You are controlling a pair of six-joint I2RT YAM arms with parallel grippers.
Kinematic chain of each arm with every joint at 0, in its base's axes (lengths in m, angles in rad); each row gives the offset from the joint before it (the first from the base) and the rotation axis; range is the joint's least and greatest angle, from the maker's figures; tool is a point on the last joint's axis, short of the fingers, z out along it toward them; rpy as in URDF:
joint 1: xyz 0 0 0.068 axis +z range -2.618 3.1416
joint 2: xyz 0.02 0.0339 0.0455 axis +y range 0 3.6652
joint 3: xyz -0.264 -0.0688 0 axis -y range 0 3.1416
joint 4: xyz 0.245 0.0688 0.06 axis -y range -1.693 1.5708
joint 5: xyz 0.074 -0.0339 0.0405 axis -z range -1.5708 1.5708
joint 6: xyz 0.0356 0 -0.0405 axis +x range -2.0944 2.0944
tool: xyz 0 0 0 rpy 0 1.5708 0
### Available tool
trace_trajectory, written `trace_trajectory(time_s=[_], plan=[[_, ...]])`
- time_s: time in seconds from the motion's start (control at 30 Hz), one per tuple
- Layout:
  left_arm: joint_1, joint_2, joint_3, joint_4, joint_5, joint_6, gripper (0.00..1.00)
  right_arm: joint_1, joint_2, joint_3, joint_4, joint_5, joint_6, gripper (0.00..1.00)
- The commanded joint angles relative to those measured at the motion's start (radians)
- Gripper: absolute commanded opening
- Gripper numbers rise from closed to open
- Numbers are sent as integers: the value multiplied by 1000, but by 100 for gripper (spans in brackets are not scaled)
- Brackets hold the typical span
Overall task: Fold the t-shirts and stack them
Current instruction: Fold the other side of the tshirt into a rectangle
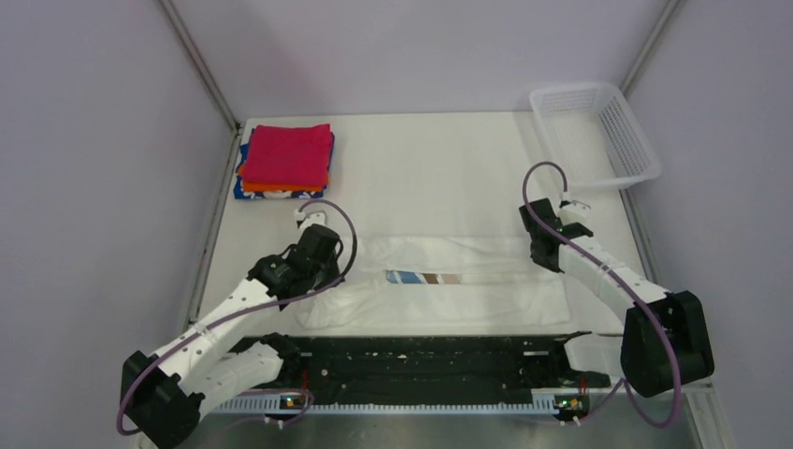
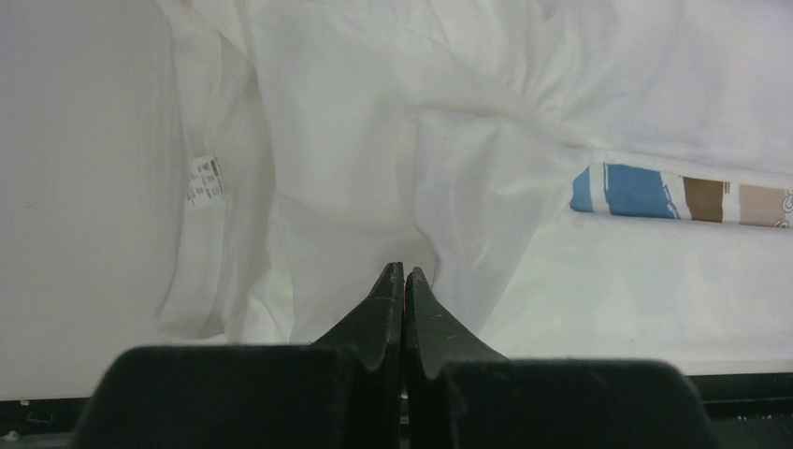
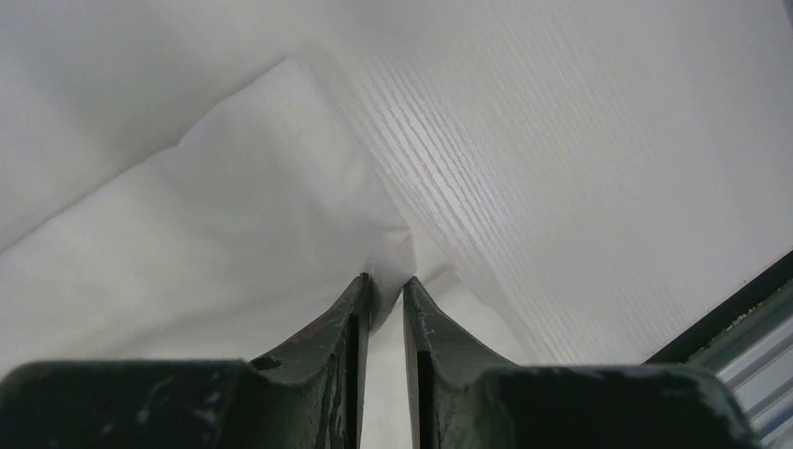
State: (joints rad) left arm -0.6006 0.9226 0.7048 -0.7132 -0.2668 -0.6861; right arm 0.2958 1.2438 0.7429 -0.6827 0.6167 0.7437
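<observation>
The white t-shirt (image 1: 468, 295) lies spread across the table's near middle, its blue and brown stripes (image 1: 425, 278) showing in a fold. My left gripper (image 1: 325, 269) is over its left end; in the left wrist view the gripper (image 2: 404, 271) is shut above the rumpled t-shirt (image 2: 374, 140), and I see no cloth between its tips. My right gripper (image 1: 547, 262) is at the t-shirt's right end. In the right wrist view the jaws (image 3: 385, 281) stand slightly apart, with a corner of the t-shirt (image 3: 187, 243) lying loose between them. Folded magenta-red (image 1: 288, 152), orange (image 1: 271, 186) and blue (image 1: 251, 192) t-shirts are stacked at the back left.
A white mesh basket (image 1: 598, 131) stands at the back right corner. A black rail (image 1: 430, 360) runs along the near edge between the arm bases. Grey walls enclose the table on the left, the right and at the back.
</observation>
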Motion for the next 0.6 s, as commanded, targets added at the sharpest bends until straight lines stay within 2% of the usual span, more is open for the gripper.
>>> trace_trajectory(time_s=[0.0,0.07,0.1,0.13,0.2,0.27,0.3,0.4,0.47,0.57], plan=[[-23,-7,-61,-22,86,-88,0,15,-47,-53,-31,-50,28,22],[-40,-6,-94,-61,110,-138,0,17,-77,-80,-62,-67,48,28],[-51,-10,-106,-91,113,-171,4,17,-102,-92,-80,-70,58,32],[-62,-15,-119,-115,118,-195,14,18,-130,-102,-103,-74,72,40],[-86,-37,-123,-162,114,-238,41,17,-201,-115,-122,-83,77,62],[-107,-66,-96,-189,118,-237,52,18,-283,-115,-122,-85,67,84],[-116,-82,-64,-193,117,-223,62,18,-321,-109,-118,-85,56,91],[-125,-132,-19,-132,99,-166,97,18,-441,-102,-77,-87,18,96],[-124,-144,-25,-35,37,-150,99,17,-509,-118,-33,-113,-12,97],[-115,-80,-36,106,-29,-144,99,18,-574,-149,21,-179,-38,99]])
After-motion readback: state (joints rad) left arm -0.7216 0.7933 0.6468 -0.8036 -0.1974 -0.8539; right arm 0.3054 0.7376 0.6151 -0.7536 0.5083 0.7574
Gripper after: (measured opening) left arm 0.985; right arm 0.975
